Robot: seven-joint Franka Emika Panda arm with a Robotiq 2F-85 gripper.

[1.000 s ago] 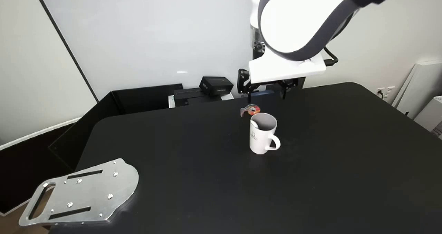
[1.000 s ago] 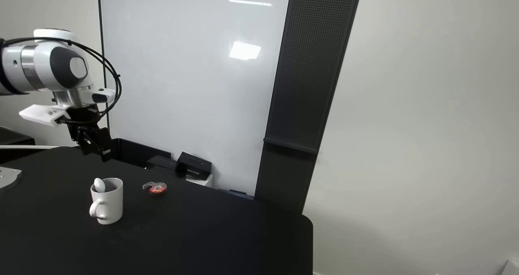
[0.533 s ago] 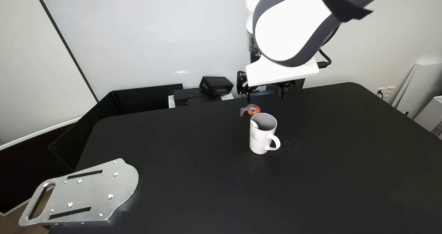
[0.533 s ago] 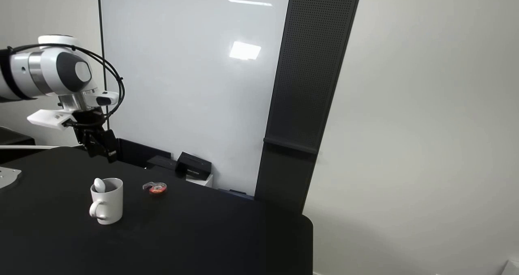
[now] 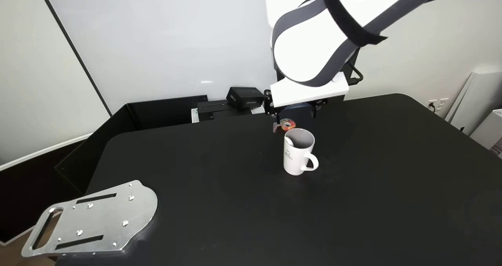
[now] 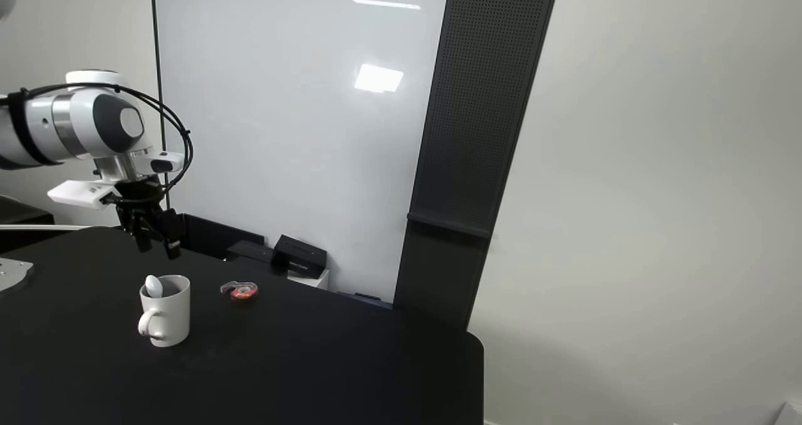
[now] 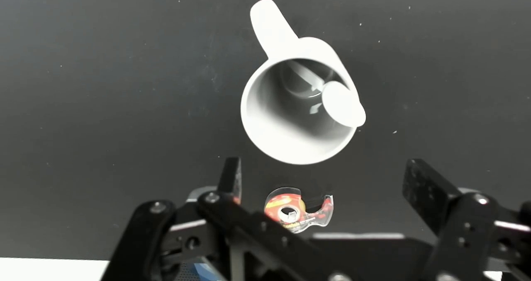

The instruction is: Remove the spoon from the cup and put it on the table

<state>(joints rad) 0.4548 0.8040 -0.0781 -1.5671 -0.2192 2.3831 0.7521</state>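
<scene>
A: Where's the white spoon [image 5: 289,141], in an exterior view?
B: In the white mug [image 5: 295,161], bowl up, against the left side of the rim. The mug stands upright on the black worktop [image 5: 219,203], its handle turned right and slightly near.
A: And around it?
B: A tape dispenser [image 5: 290,125] lies just beyond the mug, slightly left. A slotted metal plate [image 5: 106,215] is at the near left corner, well apart. A black box [image 5: 246,97] sits past the far edge.
A: And the hand [image 5: 296,115]?
B: It hangs on the far side of the mug, partly covered by the robot arm [image 5: 310,50]. Two fingertips show, with a wide gap between.
A: In an exterior view, what's beside the glossy white panel [image 6: 294,130]?
B: A perforated dark panel [image 6: 489,99]. The mug stands left, handle turned left and near, with the spoon's oval bowl showing at the left of the opening. The tape dispenser lies to its right. The hand is beyond the mug and apart from it, fingers down.
A: And from the wrist view?
B: The mug's handle points far and left. The spoon's bowl leans on the right side of the rim, its slim handle running down inside. The hand's fingers stand well apart, one left and one right, both nearer than the mug. The tape dispenser shows between them, flat on the worktop.
</scene>
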